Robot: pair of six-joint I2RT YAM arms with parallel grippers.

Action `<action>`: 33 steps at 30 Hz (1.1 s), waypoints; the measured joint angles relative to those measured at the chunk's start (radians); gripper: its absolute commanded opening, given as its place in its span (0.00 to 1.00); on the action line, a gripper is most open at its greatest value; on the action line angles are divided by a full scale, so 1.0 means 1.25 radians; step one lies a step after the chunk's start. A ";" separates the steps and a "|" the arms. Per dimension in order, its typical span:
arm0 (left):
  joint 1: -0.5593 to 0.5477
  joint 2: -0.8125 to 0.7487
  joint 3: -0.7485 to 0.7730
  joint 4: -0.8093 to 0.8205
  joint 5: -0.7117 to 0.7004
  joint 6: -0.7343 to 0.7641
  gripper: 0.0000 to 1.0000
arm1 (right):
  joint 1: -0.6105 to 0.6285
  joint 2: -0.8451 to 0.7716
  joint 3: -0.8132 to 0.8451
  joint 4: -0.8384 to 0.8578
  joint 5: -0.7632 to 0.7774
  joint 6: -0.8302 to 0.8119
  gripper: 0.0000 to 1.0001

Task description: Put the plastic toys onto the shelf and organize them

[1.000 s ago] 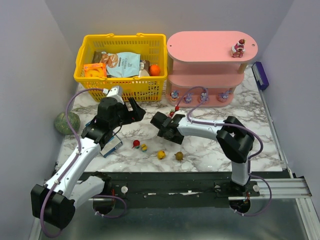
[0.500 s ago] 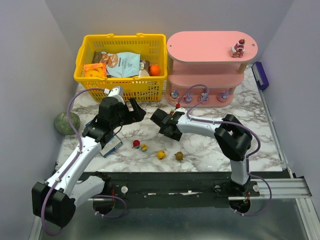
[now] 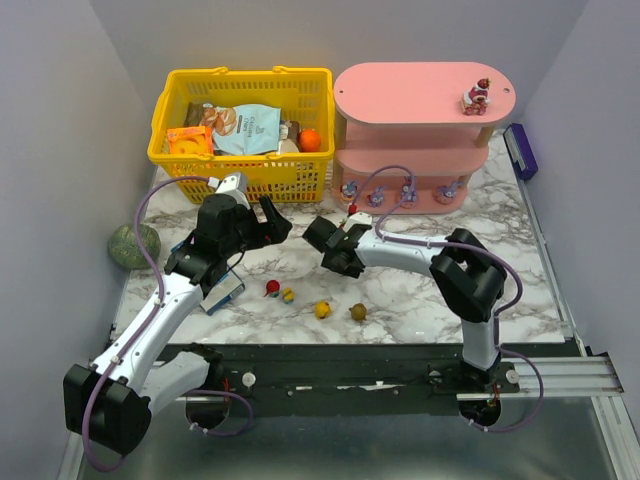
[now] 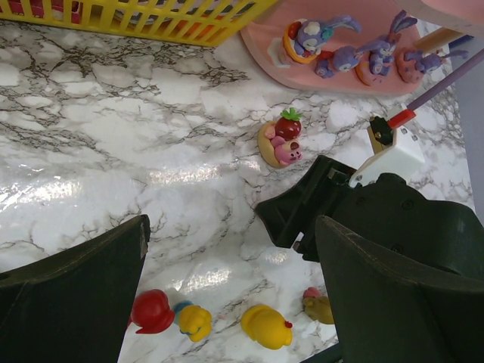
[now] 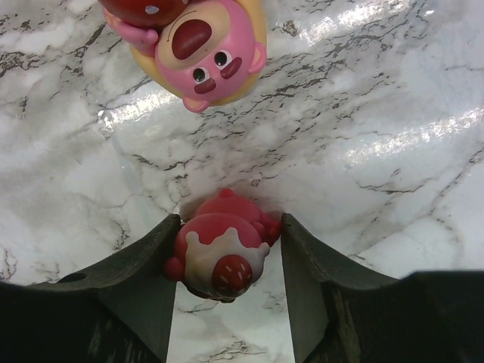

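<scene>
My right gripper is shut on a red-and-pink toy with a cream and strawberry top, low over the marble table, as the right wrist view shows. A pink strawberry-topped toy lies just beyond it. My left gripper is open and empty above the table. Below it lie a red toy, two yellow toys and an olive toy. The pink shelf holds purple bunny toys on its bottom board and one toy on top.
A yellow basket with snack packets and an orange ball stands at the back left of the shelf. A green speckled ball lies at the left edge. A purple object lies right of the shelf. A blue-edged packet lies under my left arm.
My right gripper has shifted a little away from the arm bases, toward the shelf. My left arm has hardly moved.
</scene>
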 measured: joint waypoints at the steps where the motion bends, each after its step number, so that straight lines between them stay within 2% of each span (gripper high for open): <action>1: 0.000 -0.001 0.000 0.000 0.000 0.000 0.99 | 0.000 -0.004 -0.005 0.007 0.000 -0.013 0.18; 8: 0.000 -0.006 -0.002 0.008 0.005 -0.004 0.99 | -0.004 -0.066 -0.055 0.016 -0.001 -0.140 0.15; 15: 0.000 -0.005 -0.002 0.011 0.015 -0.009 0.99 | -0.005 -0.235 -0.055 -0.003 -0.001 -0.257 0.14; 25: 0.000 0.005 0.000 0.011 0.015 -0.010 0.99 | -0.033 -0.367 0.093 -0.070 -0.011 -0.414 0.15; 33: 0.000 0.007 0.005 0.010 0.015 -0.010 0.99 | -0.086 -0.382 0.317 -0.168 -0.045 -0.521 0.16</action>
